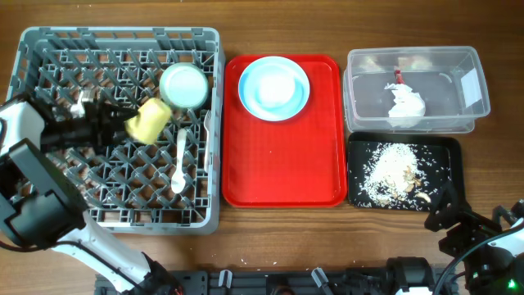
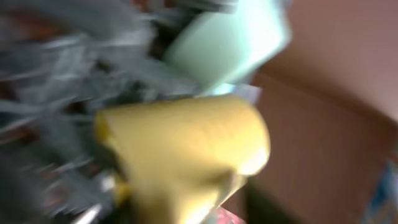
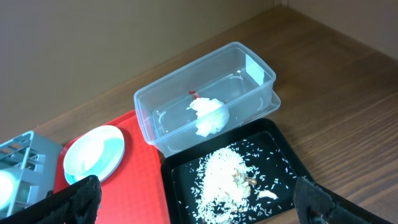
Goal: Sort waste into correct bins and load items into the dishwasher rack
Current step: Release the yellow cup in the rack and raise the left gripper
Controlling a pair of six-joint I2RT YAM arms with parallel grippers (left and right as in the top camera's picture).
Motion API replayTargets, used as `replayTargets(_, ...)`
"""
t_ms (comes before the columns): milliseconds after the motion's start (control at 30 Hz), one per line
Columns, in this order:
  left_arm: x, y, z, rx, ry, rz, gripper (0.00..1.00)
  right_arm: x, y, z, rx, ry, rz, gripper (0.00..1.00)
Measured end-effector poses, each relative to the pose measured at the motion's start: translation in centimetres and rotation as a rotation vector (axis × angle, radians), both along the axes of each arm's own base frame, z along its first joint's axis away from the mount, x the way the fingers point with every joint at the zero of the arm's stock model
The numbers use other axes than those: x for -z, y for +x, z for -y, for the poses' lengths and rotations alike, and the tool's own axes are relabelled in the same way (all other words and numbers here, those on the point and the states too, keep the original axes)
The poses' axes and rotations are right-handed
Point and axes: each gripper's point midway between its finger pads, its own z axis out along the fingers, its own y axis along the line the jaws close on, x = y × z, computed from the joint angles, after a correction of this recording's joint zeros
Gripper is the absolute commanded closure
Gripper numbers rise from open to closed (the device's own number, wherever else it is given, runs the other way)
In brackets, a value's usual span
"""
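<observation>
**Two arms at the tabletop, one yellow cup over the rack**

One arm reaches in from the left edge across the dishwasher rack (image 1: 49, 49). The left gripper (image 1: 133, 123) is opening at the yellow cup (image 1: 150, 120), which lies tilted on its side just above the pegs near the rack's middle. The left wrist view is heavily blurred. It shows the cup filling the centre, with a pale green shape behind it.

The pale green bowl (image 1: 183, 86) sits in the rack just beyond the cup, towards the far right corner. The white spoon (image 1: 180, 161) lies among the pegs on the near side of the cup.

Beside the rack is the red tray (image 1: 282, 172), which carries the light blue plate (image 1: 248, 92) at its far end. The small light blue bowl (image 1: 276, 84) rests on the plate.

Further right, the clear tub (image 1: 458, 65) holds the white napkin (image 1: 406, 105) and the red wrapper (image 1: 399, 78). Just in front of it, the black tray (image 1: 446, 156) holds the rice scraps (image 1: 391, 170), heaped at the centre with stray grains around.

The right gripper (image 1: 450, 217) hovers over the tabletop (image 1: 491, 180) near the black tray's near right corner. Its fingers are spread wide and hold nothing.
</observation>
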Motion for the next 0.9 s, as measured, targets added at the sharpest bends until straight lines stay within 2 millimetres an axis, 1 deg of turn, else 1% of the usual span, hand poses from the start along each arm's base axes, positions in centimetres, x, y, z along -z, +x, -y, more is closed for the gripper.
replayTargets(33, 0.5, -0.4, -0.3, 0.000, 0.020, -0.032, 0.00, 0.0, 0.0, 0.0, 0.000, 0.000, 0.000, 0.00)
replayTargets(100, 0.4, -0.7, -0.4, -0.003, 0.040, -0.061, 0.00, 0.0, 0.0, 0.0, 0.000, 0.000, -0.001, 0.00)
replayTargets(167, -0.9, -0.9, -0.4, -0.002, 0.092, -0.059, 0.00, 0.0, 0.0, 0.0, 0.000, 0.000, 0.000, 0.00)
replayTargets(267, -6.1, -0.8, -0.9, -0.031, 0.202, 0.063, 0.00, 0.0, 0.0, 0.0, 0.000, 0.000, -0.001, 0.00)
replayTargets(300, -9.1, -1.1, -0.5, -0.036, 0.268, 0.144, 0.00, 0.0, 0.0, 0.0, 0.000, 0.000, 0.000, 0.00)
replayTargets(333, -11.1, -1.4, -0.1, -0.037, 0.326, 0.199, 0.00, 0.0, 0.0, 0.0, 0.000, 0.000, 0.000, 0.00)
replayTargets(367, -12.3, -1.8, 0.2, -0.035, 0.395, 0.230, 0.00, 0.0, 0.0, 0.0, 0.000, 0.000, 0.000, 0.00)
replayTargets(433, -14.2, -2.8, 1.2, -0.031, 0.519, 0.256, 0.00, 0.0, 0.0, 0.0, 0.000, 0.000, -0.001, 0.00)
replayTargets(467, -14.9, -3.3, 1.9, -0.025, 0.572, 0.266, 0.00, 0.0, 0.0, 0.0, 0.000, 0.000, -0.001, 0.00)
replayTargets(500, -15.0, -3.2, 2.2, -0.018, 0.594, 0.271, 0.00, 0.0, 0.0, 0.0, 0.000, 0.000, 0.000, 0.00)
replayTargets(533, -15.0, -3.0, 2.5, -0.008, 0.611, 0.277, 0.00, 0.0, 0.0, 0.0, 0.000, 0.000, -0.001, 0.00)
replayTargets(600, -14.3, -2.4, 4.2, 0.052, 0.623, 0.276, 0.00, 0.0, 0.0, 0.0, 0.000, 0.000, -0.001, 0.00)
replayTargets(633, -13.4, -2.1, 5.7, 0.099, 0.618, 0.265, 0.00, 0.0, 0.0, 0.0, 0.000, 0.000, -0.001, 0.00)
replayTargets(667, -12.6, -1.8, 6.8, 0.139, 0.611, 0.260, 0.32, 0.0, 0.0, 0.0, 0.000, 0.000, -0.001, 0.00)
replayTargets(700, -11.5, -1.4, 7.8, 0.176, 0.609, 0.252, 0.96, 0.0, 0.0, 0.0, 0.000, 0.000, -0.001, 0.00)
replayTargets(767, -8.1, -0.5, 9.4, 0.253, 0.624, 0.194, 0.96, 0.0, 0.0, 0.0, 0.000, 0.000, -0.002, 0.00)
replayTargets(800, -7.0, -0.2, 9.5, 0.265, 0.643, 0.166, 0.96, 0.0, 0.0, 0.0, 0.000, 0.000, -0.001, 0.00)
replayTargets(833, -4.9, 0.5, 9.1, 0.257, 0.699, 0.104, 0.96, 0.0, 0.0, 0.0, 0.000, 0.000, -0.002, 0.00)
replayTargets(867, -3.3, 1.0, 8.1, 0.233, 0.751, 0.048, 0.96, 0.0, 0.0, 0.0, 0.000, 0.000, -0.002, 0.00)
replayTargets(900, -2.4, 1.6, 7.1, 0.205, 0.802, 0.018, 0.96, 0.1, 0.0, 0.0, 0.000, 0.000, -0.003, 0.00)
